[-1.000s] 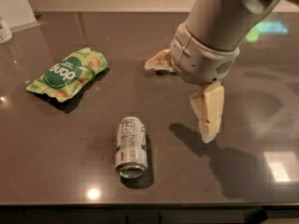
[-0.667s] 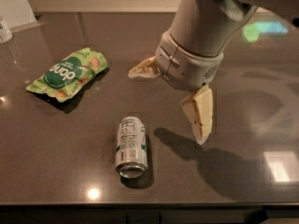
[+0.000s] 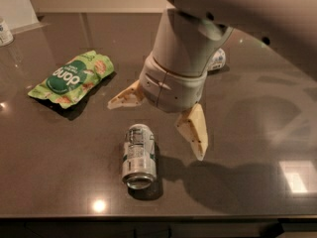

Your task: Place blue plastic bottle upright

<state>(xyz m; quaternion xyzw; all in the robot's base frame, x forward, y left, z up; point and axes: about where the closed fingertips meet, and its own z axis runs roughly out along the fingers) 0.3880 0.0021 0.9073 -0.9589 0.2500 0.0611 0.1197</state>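
Observation:
The blue plastic bottle [image 3: 217, 59] peeks out from behind my arm at the back right of the dark countertop. Only a pale end with a dark blue patch shows, and the rest is hidden, so I cannot tell how it lies. My gripper [image 3: 155, 131] hangs over the middle of the counter, open and empty, with its two cream fingers [image 3: 194, 129] spread wide. It is well in front of the bottle and just above and right of a silver-green drink can [image 3: 138, 154] that lies on its side.
A green snack bag [image 3: 72, 77] lies at the left. A small white container [image 3: 4, 32] stands at the far left edge. The counter's front edge [image 3: 158, 216] runs just below the can. A wall stands behind the counter.
My arm and gripper have moved left and toward the front, closer to the can. The bottle's end now shows behind the arm. The fingers stay spread.

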